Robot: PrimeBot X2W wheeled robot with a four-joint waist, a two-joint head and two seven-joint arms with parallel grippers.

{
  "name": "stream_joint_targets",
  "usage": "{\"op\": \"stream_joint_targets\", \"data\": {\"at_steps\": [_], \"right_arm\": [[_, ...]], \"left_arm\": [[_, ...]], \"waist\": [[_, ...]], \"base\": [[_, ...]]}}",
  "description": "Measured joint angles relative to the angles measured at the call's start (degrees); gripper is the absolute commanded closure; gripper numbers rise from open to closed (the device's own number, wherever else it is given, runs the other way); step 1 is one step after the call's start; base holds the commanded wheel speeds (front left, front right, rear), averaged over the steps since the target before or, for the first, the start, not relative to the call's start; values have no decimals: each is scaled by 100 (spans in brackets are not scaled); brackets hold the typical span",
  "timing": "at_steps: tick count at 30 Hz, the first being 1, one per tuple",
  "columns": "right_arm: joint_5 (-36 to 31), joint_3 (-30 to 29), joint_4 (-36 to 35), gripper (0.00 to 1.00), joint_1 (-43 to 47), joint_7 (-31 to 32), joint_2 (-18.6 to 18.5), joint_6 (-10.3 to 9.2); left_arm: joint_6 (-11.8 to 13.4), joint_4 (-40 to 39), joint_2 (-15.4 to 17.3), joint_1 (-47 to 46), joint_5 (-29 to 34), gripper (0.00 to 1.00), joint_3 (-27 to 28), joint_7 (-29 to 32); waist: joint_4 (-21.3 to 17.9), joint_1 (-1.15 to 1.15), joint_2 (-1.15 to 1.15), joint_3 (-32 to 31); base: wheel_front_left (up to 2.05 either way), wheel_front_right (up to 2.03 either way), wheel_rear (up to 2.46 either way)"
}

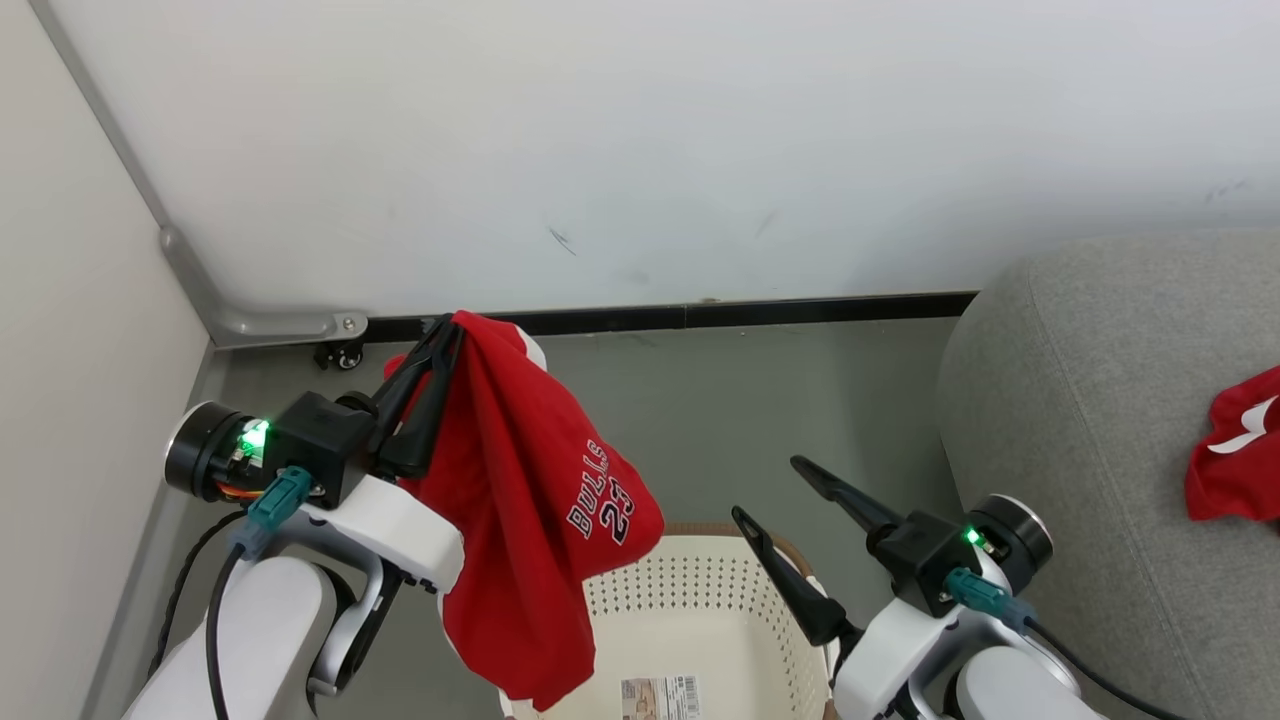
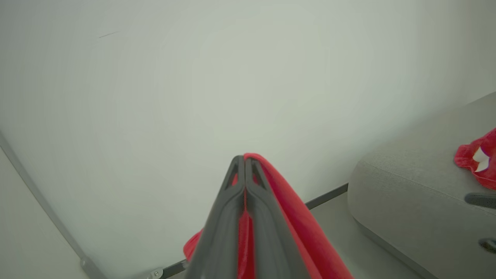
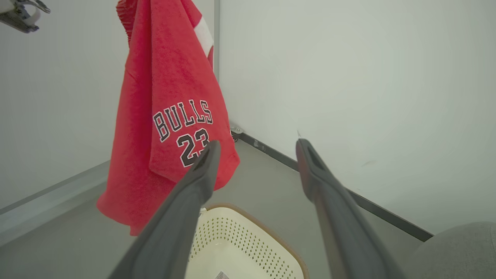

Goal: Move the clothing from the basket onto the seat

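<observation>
My left gripper [image 1: 445, 325] is shut on a red "BULLS 23" garment [image 1: 530, 500], which hangs free above the left side of the cream basket [image 1: 700, 590]. In the left wrist view the closed fingers [image 2: 245, 159] pinch the red cloth [image 2: 294, 209]. My right gripper [image 1: 770, 488] stands open and empty over the basket's right rim; the right wrist view shows its spread fingers [image 3: 257, 144], the hanging garment [image 3: 170, 116] and the basket [image 3: 240, 248] below. Another red garment [image 1: 1235, 455] lies on the grey seat [image 1: 1090, 400] at the right.
A white wall runs across the back with a black baseboard [image 1: 700, 315] and a metal corner bracket [image 1: 270, 325]. A second wall closes the left side. Grey floor [image 1: 730, 400] lies between the basket, the wall and the seat.
</observation>
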Motion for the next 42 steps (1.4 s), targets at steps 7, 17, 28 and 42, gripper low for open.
{"op": "stream_joint_targets", "data": {"at_steps": [7,17,28,42], "right_arm": [[301,489,-55,0,81,177,-243,0],[636,1129,-62,0,103,236,-375,0],[964,1406,209,0,88,219,-399,0],[1287,1831,612,0,-269,-86,-113,0]], "left_arm": [[-143,-347,66,-2,-18,100,-26,147],[-232,-700,152,-8,-112,100,-43,356],[-252,-1172,151,-32,-111,100,-162,627],[-299,-1675,113,-65,-111,100,-339,909]], "waist": [[18,0,0,-183],[13,0,0,-313],[64,0,0,-362],[221,0,0,-379]], "base": [[0,0,0],[0,0,0],[0,0,0],[0,0,0]]}}
